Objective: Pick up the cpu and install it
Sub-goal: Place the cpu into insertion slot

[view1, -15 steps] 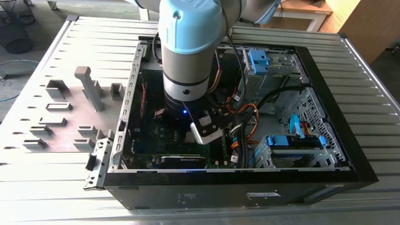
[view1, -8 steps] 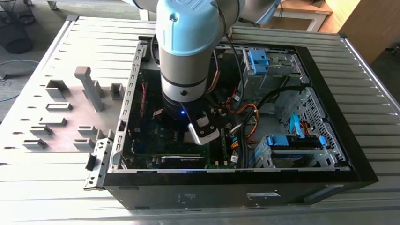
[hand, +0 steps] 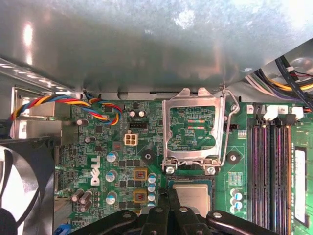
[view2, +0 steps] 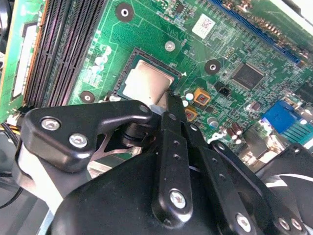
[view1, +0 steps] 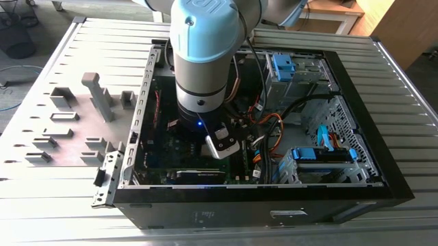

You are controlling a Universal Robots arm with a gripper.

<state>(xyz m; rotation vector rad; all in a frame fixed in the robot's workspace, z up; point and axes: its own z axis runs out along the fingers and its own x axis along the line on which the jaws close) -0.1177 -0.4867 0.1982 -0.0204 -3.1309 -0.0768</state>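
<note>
- The arm is reaching down into the open computer case, which is lying on its side on the slatted metal bench.
- The gripper is hanging low over the green board, inside the case.
- The jaws are looking closed: in both wrist views the two fingers are meeting in one thin tip, and nothing is showing between them.
- The cpu is lying flat in its black socket on the board, with its silvery-grey top facing up.
- The tip of the jaws is standing right at one edge of the cpu; I cannot tell if it is touching the chip or only hovering just above it.
- In the first wrist view the metal frame of the socket is standing open, tilted up and away from the cpu, and its thin wire lever is also raised beside it.
- The long dark memory slots are running just beside the socket.
- A bundle of coloured wires is lying along the far edge of the board, and part of a fan is showing at the board's side.
- On the bench, at the exterior view's left of the case, several grey holder blocks are standing well apart from the arm.
</note>
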